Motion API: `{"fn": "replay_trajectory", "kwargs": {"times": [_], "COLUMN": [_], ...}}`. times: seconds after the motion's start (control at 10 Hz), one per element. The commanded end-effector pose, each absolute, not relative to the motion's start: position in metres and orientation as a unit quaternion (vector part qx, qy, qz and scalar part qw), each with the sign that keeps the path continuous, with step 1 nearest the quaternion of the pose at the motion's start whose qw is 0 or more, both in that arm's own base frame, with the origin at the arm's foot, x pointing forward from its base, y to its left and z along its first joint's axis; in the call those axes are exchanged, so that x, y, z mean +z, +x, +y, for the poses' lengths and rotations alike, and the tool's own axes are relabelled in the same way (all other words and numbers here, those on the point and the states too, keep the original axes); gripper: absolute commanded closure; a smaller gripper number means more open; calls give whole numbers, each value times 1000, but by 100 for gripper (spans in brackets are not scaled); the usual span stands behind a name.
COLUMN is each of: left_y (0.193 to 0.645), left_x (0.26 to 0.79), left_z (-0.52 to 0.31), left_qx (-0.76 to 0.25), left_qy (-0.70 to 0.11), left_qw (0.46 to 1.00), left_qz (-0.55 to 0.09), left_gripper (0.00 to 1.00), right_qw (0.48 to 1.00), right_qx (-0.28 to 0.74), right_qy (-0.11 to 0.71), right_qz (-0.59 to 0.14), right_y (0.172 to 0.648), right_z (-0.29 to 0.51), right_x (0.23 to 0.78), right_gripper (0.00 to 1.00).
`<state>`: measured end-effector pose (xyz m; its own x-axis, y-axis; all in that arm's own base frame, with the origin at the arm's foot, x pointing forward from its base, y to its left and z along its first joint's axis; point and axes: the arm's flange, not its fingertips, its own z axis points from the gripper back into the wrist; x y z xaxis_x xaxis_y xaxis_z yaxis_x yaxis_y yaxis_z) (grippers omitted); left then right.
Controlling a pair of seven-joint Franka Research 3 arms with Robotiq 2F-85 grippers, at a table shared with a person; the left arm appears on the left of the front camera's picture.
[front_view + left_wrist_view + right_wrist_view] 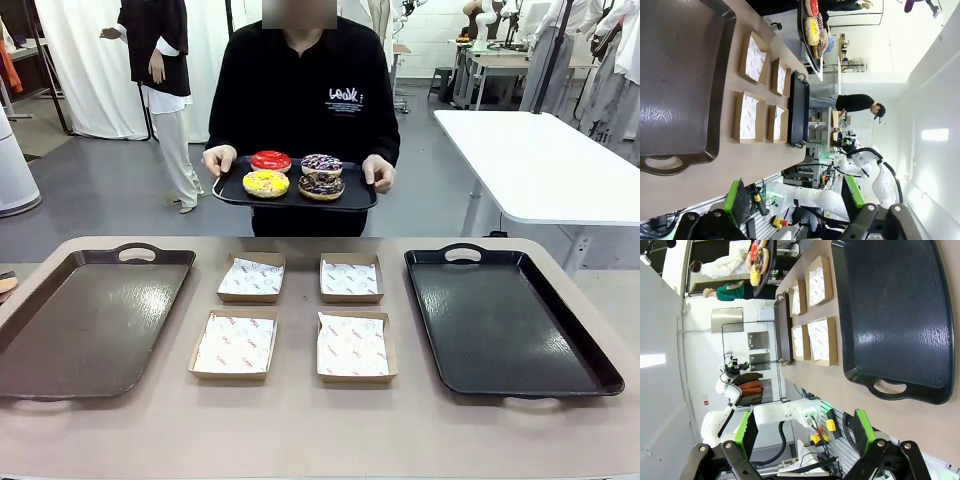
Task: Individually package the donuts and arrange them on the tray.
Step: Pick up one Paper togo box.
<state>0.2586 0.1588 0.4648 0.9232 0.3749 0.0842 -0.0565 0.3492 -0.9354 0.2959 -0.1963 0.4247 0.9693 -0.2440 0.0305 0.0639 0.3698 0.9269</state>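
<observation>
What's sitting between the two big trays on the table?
Four open cardboard boxes lined with printed paper, two rows of two, sit between the brown tray and the black tray. The front view shows it best.

Left pincer (792,197) and right pincer (805,432): black linkages, round bolts, green pads (732,196). Person (300,100): black sweatshirt, small white chest lettering.

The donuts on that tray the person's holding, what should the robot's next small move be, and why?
Probably wait. The donuts sit on a small tray in the person's hands, beyond the far edge of the table. The left gripper and right gripper are open and the four boxes empty, so I'd reach only once that tray is set down.
</observation>
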Motion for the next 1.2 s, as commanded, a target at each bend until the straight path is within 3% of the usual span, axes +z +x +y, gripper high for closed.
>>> {"fn": "replay_trajectory", "kwargs": {"times": [0.0,1.1], "left_y": [260,260], "left_x": [467,467], "left_z": [159,159], "left_qx": [132,132], "left_qy": [-559,-559], "left_qw": [804,804], "left_qz": [-153,-153], "left_gripper": [0,0], "right_qw": [820,824], "right_qx": [-93,-93], "right_qy": [559,553], "right_qz": [-82,-81], "right_y": [296,296], "right_z": [-196,-196], "right_x": [425,425], "right_gripper": [0,0]}}
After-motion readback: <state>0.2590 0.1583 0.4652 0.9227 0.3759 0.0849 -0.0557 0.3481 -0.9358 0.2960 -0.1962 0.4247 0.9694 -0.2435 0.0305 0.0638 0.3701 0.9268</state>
